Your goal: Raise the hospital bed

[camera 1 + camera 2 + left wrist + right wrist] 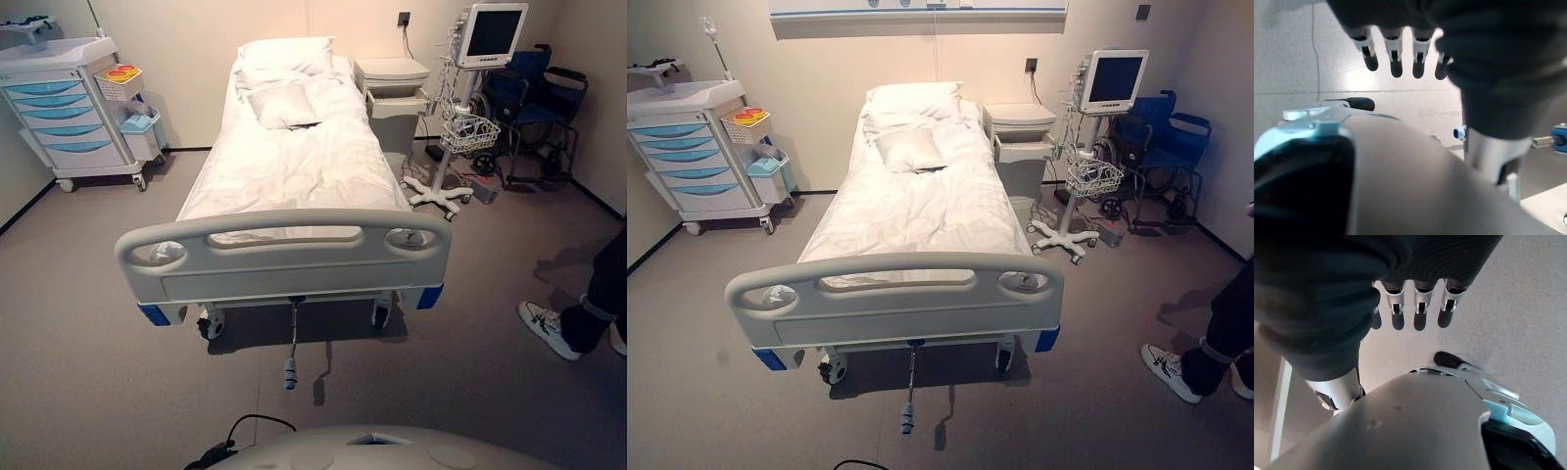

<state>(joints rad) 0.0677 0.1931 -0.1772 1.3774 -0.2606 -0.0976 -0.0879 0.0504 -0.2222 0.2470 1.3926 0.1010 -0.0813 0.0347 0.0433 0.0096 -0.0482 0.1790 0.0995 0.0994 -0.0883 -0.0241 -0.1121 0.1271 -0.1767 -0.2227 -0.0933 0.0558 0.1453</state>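
A hospital bed (pixel 294 166) with white sheets and a pillow (pixel 286 104) stands lengthwise in front of me, lying flat. Its grey footboard (pixel 284 259) faces me. Under the footboard a crank handle (pixel 291 367) hangs down towards the floor, also seen as the crank (pixel 908 416) in the right eye view. My left hand (pixel 1396 54) hangs over the floor with straight fingers and holds nothing. My right hand (pixel 1418 308) likewise hangs with relaxed fingers, nothing in it. Both hands are well apart from the bed.
A trolley with blue drawers (pixel 69 117) stands at the left wall. To the right of the bed are a bedside cabinet (pixel 394 98), a monitor on a wheeled stand (pixel 490 34) and a blue wheelchair (pixel 539 98). A person's shoe (pixel 547 328) and leg are at the right.
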